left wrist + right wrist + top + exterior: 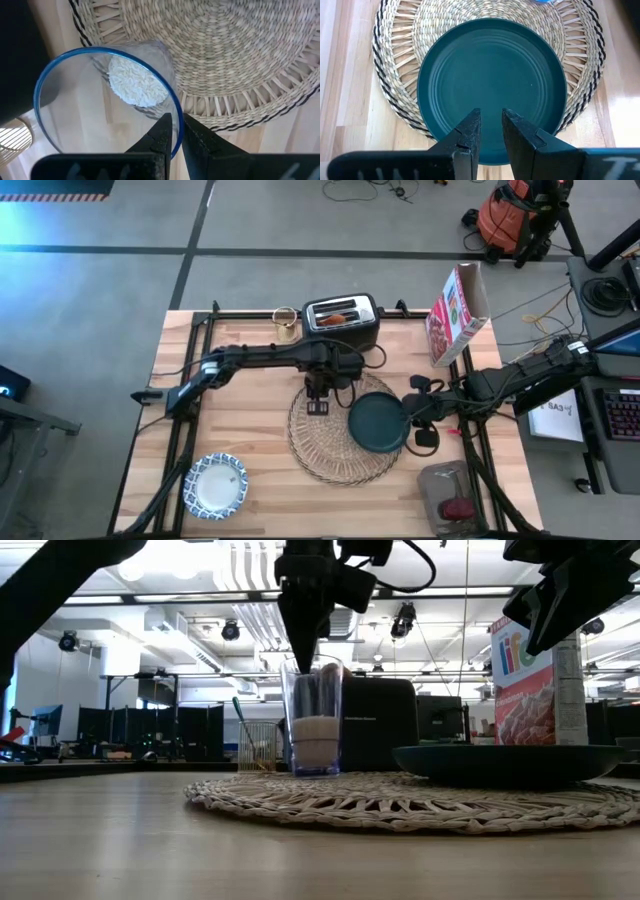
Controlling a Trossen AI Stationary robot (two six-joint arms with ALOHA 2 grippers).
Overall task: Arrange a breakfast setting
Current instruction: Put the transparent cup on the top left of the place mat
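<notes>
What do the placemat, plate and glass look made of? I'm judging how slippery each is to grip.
Placemat: woven straw or similar fibre, matte and coarse, with dark braided edging. Plate: dark teal, smooth with a soft sheen and faint concentric rings, probably glazed ceramic, possibly plastic. Glass: clear, thin-walled with a blue-looking rim; glass or clear plastic, hard to tell.

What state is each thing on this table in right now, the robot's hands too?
Glass, upright at the placemat edge, part-filled with something white.
Plate, flat on the placemat, empty.
Bowl, upright on the table, off the placemat.
Toaster, something brown in its slot.
Left hand, at the glass's rim.
Right hand, slightly open, empty, above the plate.
</notes>
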